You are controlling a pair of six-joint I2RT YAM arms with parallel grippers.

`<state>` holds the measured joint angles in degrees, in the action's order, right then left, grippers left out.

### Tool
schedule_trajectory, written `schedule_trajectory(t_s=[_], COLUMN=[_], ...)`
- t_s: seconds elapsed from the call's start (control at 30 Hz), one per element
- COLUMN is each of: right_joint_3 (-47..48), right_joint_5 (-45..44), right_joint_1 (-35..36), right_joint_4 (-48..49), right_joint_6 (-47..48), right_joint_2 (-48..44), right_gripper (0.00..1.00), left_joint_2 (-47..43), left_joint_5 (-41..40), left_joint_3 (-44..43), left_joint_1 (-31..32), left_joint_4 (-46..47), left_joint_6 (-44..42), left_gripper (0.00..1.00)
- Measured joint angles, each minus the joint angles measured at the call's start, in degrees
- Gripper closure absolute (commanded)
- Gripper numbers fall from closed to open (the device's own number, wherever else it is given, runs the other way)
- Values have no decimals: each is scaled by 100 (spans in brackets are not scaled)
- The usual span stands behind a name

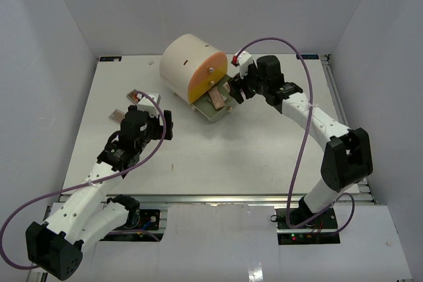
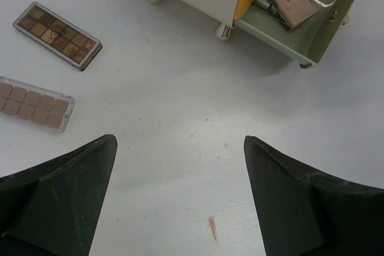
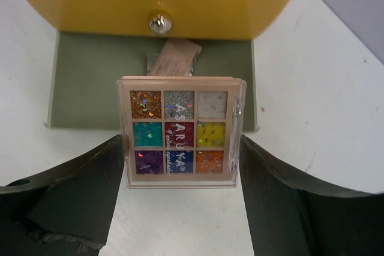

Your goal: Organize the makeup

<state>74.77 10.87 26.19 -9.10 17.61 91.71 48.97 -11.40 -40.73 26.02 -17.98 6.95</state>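
My right gripper [image 3: 181, 142] is shut on a small square colour palette [image 3: 180, 131] with nine glitter colours, holding it just in front of the open green drawer [image 3: 90, 82]. A pinkish-tan flat case [image 3: 174, 58] lies in that drawer. In the top view the right gripper [image 1: 232, 90] is at the drawer's [image 1: 225, 105] right side. My left gripper [image 2: 180, 148] is open and empty above bare table. Two long palettes lie at its far left: a dark-framed one [image 2: 57, 35] and a clear tan one [image 2: 33, 103]. Both also show in the top view [image 1: 142, 96].
The cream cylindrical drawer unit [image 1: 188, 64] with its orange-yellow front [image 1: 208, 77] stands at the back centre on small metal feet [image 2: 223, 31]. A small red smear [image 2: 212, 227] marks the table under the left gripper. White walls enclose the table.
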Motion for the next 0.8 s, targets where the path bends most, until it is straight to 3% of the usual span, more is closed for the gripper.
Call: schedule_trajectory(t_s=[0.17,0.43,0.6,0.67,0.8], right_joint_3=[628,1053,1147,1147,1140], right_joint_5=[-94,-289,-303,-311,-324], right_joint_1=[201,240,250,252,266], right_joint_4=[29,26,24,32,34], right_joint_6=[-33,-46,-47,-48,-51], right_joint_2=[666,1510,1662,1662,1653], right_gripper=[53,28,19,11,10], left_joint_2=[2,1,0,2,57], left_joint_5=[-32,-93,-125,-124,-119], left_joint_3=[0,0,0,0,0], left_joint_1=[0,-35,-81,-109,-172], left_joint_4=[0,0,0,2,2], left_joint_6=[2,5,26,48,88], left_gripper=[2,2,2,2,2])
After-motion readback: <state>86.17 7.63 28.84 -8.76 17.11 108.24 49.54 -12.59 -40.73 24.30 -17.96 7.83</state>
